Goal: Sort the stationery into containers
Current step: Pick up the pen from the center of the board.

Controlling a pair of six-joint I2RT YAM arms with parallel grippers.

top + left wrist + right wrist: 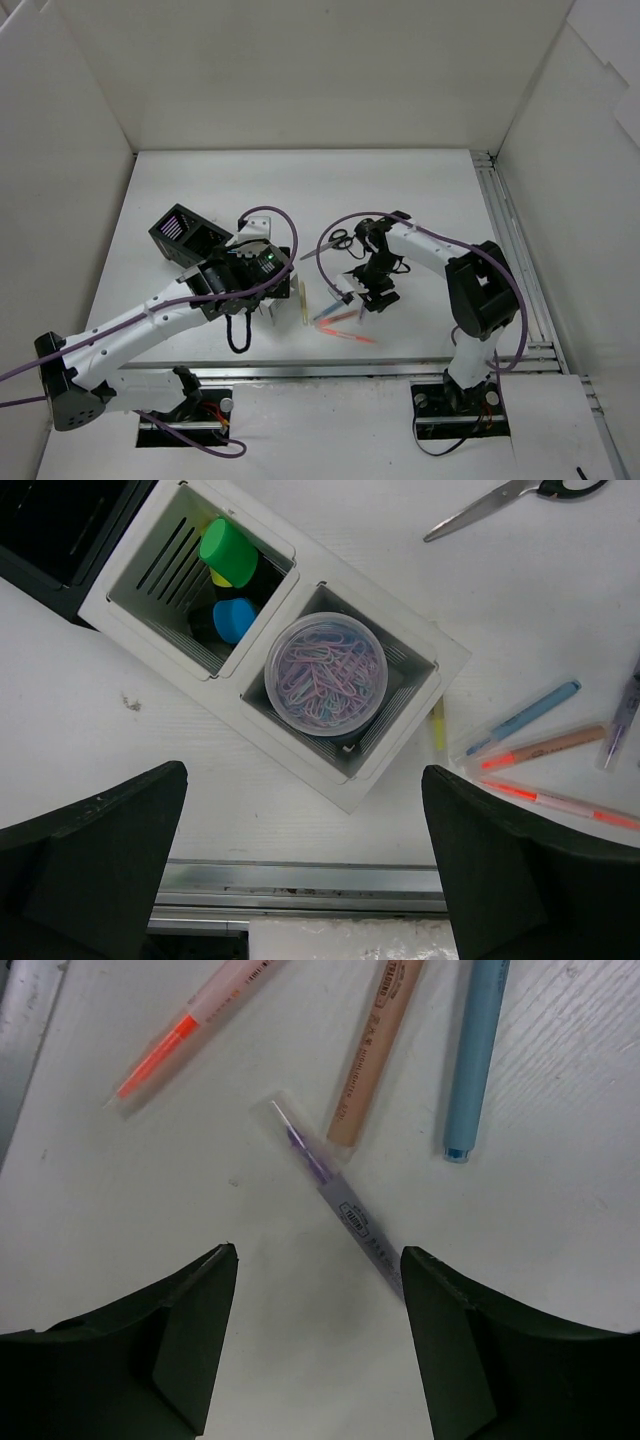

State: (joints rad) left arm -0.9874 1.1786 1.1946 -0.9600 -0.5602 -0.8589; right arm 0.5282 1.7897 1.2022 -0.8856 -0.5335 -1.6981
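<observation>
The containers show in the left wrist view: a white mesh box [120,585] holds green [228,548], yellow and blue [234,619] highlighters, and the joined white box [425,685] holds a clear round jar [326,673] of paper clips. A black box [183,233] joins them at the far left. My left gripper [305,865] is open and empty, high above the white boxes. My right gripper [318,1305] is open, low over a purple pen [335,1190] whose end runs under the right finger [450,1340]. Orange [190,1025], peach [375,1050] and blue [475,1050] pens lie beyond. Black-handled scissors [336,241] lie farther back.
A thin yellow pen [302,300] lies beside the white box. The metal rail [300,885] marks the table's front edge. White walls enclose the table on three sides. A purple cable [250,290] loops over the left arm.
</observation>
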